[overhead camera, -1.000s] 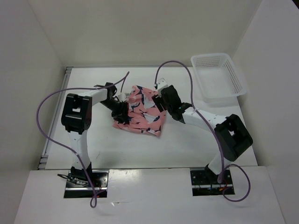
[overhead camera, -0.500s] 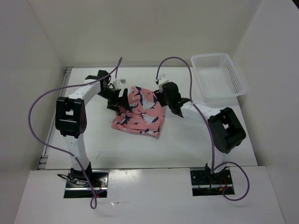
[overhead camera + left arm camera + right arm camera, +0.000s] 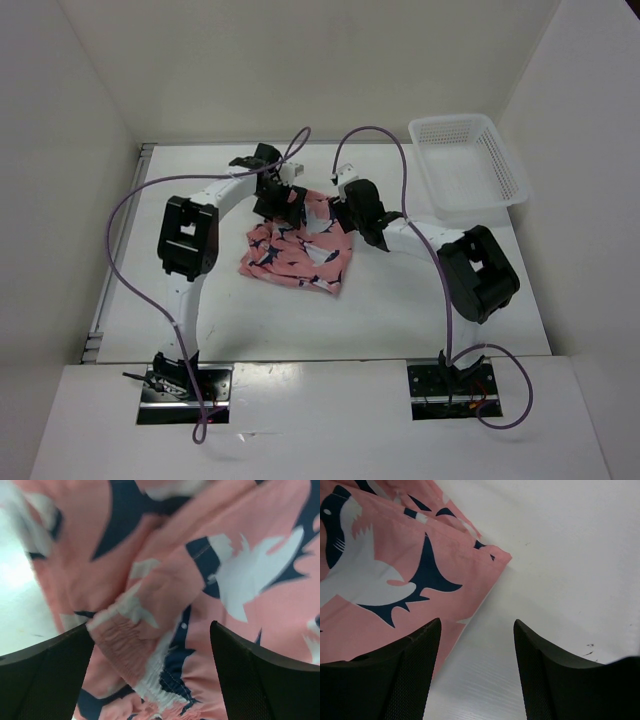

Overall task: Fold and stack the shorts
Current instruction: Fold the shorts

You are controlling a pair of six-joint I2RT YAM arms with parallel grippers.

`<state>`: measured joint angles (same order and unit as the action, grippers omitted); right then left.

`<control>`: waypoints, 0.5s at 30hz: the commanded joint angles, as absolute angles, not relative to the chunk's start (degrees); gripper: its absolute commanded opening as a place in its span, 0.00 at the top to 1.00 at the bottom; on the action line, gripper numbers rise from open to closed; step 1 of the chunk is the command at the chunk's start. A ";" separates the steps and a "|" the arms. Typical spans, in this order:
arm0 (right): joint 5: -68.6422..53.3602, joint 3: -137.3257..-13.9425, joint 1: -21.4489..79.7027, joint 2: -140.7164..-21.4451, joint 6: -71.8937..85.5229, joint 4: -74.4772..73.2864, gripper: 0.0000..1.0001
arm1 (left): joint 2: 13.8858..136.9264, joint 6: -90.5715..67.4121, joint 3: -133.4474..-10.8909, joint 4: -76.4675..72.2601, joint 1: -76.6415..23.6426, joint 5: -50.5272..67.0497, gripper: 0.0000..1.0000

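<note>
The salmon-pink shorts (image 3: 298, 246) with navy-and-white shark shapes lie bunched on the white table, roughly in the middle. My left gripper (image 3: 277, 200) hovers over their far left corner. In the left wrist view that gripper (image 3: 151, 627) is wide open, and the gathered waistband (image 3: 150, 665) lies below the gap, touching neither finger. My right gripper (image 3: 345, 208) is at the shorts' far right corner. The right wrist view shows it (image 3: 477, 625) open, straddling the fabric's edge (image 3: 470, 600) and bare table, gripping nothing.
A white mesh basket (image 3: 466, 166) stands at the table's far right corner. White walls close in the table (image 3: 220, 310) on the left, back and right. Purple cables loop above both arms.
My left gripper opened wide and swung from the shorts' left side to their far edge. The shorts dropped flatter. My right gripper narrowed a little and shifted slightly toward the far right corner.
</note>
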<state>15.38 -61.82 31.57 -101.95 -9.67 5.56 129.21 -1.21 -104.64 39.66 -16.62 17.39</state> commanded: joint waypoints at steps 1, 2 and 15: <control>15.38 -63.28 31.64 -101.61 -7.65 8.79 0.35 | 131.83 0.00 -107.31 37.79 -16.53 10.63 0.00; 15.38 -63.28 31.64 -101.60 -7.65 8.79 0.35 | 132.53 0.00 -108.45 37.27 -15.83 9.94 0.00; 17.14 -68.12 31.64 -103.27 -9.93 9.40 0.35 | 141.42 0.00 -117.43 40.35 -8.18 21.62 0.95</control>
<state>15.88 -64.69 31.57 -102.67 -9.08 5.63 138.63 -1.13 -117.67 39.35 -10.00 19.97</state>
